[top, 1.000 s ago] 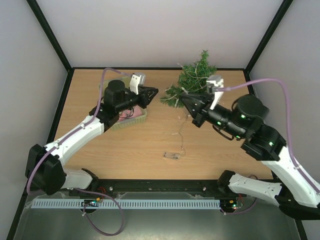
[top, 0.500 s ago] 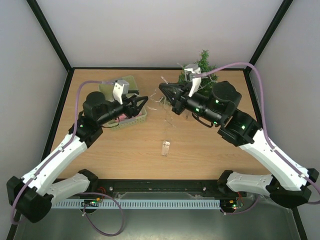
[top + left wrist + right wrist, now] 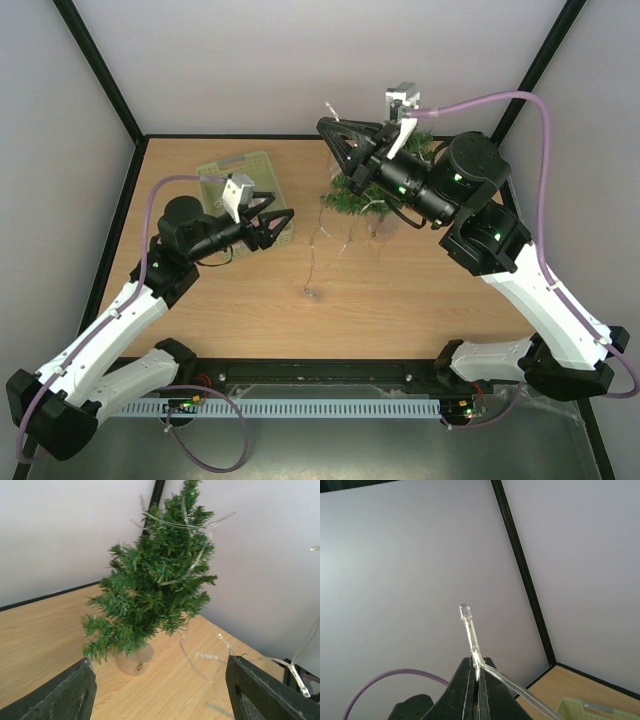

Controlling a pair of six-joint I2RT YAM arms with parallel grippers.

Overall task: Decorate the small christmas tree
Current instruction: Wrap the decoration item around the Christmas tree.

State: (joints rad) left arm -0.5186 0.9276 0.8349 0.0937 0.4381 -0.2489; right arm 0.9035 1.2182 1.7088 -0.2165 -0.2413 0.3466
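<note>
The small christmas tree (image 3: pixel 159 582) stands upright on its wooden base (image 3: pixel 134 660), straight ahead in the left wrist view. In the top view the right arm half hides the tree (image 3: pixel 352 192). A clear LED light string (image 3: pixel 192 562) loops around the treetop and trails onto the table. My right gripper (image 3: pixel 477 666) is shut on the light string (image 3: pixel 471 635), and one bulb sticks up past the tips. It is raised above the tree's left side (image 3: pixel 324 125). The string (image 3: pixel 314 250) hangs down to a small battery box (image 3: pixel 311 293). My left gripper (image 3: pixel 282 226) is open and empty, left of the tree.
A pale green basket (image 3: pixel 240 172) sits at the back left, behind the left arm, and its corner (image 3: pixel 590 710) shows in the right wrist view. Black frame posts and grey walls close in the table's back and sides.
My right gripper has climbed up and back over the tree with the light string. The left gripper has opened and drawn back left. The battery box was dragged left.
</note>
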